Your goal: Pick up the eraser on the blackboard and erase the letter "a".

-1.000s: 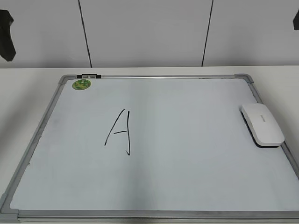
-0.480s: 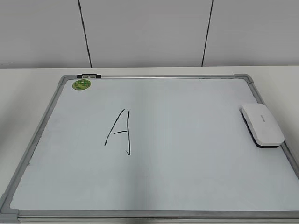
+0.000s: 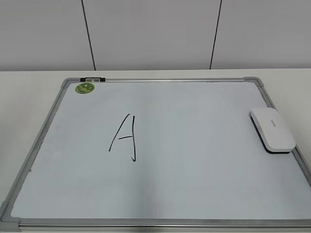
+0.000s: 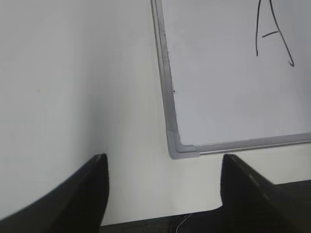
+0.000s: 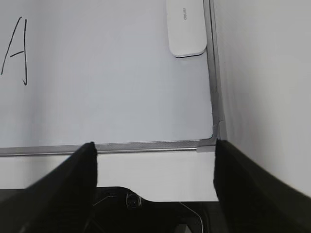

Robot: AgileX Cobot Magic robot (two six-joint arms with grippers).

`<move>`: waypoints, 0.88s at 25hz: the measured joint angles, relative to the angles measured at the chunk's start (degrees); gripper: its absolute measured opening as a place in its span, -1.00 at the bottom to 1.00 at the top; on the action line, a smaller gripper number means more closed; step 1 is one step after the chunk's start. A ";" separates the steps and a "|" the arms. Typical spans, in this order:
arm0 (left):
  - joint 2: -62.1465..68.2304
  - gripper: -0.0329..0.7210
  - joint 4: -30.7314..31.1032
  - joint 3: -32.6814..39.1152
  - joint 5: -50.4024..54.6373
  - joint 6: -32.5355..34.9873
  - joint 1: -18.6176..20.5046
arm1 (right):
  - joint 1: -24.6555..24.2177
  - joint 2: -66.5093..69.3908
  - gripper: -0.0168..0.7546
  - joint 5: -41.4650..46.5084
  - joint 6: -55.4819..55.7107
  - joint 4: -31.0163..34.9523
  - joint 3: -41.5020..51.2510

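Note:
The whiteboard (image 3: 194, 160) lies flat on the table, white with a silver-grey frame. The white eraser (image 3: 272, 129) lies on it at the right edge; it also shows in the right wrist view (image 5: 185, 26). A tall black capital "A" (image 3: 124, 138) is left of centre. No small letter "a" shows on the board. Neither gripper shows in the exterior view. My left gripper (image 4: 164, 158) is open and empty above the table at the board's near left corner (image 4: 178, 145). My right gripper (image 5: 154, 145) is open and empty above the board's near right corner (image 5: 216, 133).
A round green sticker (image 3: 84, 87) sits at the board's far left corner, with small clips (image 3: 92, 78) on the frame beside it. A white panelled wall (image 3: 155, 34) stands behind the table. Bare table (image 4: 73, 87) lies left of the board.
Dark arm parts at the upper left and right edges of the exterior view one second ago have left the view. The board, the eraser and the "A" have not moved.

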 joint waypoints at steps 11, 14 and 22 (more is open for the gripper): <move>-21.83 0.45 1.01 19.85 0.13 -2.70 -1.10 | 0.00 -18.87 0.48 0.37 -1.56 -2.80 13.52; -28.55 0.45 1.84 22.83 -0.19 -2.91 -1.10 | 0.00 -25.60 0.48 0.27 -3.38 -5.18 16.11; -36.62 0.45 7.95 25.18 -3.91 -2.97 -1.10 | 1.86 -33.75 0.48 -0.74 -5.77 -7.37 24.86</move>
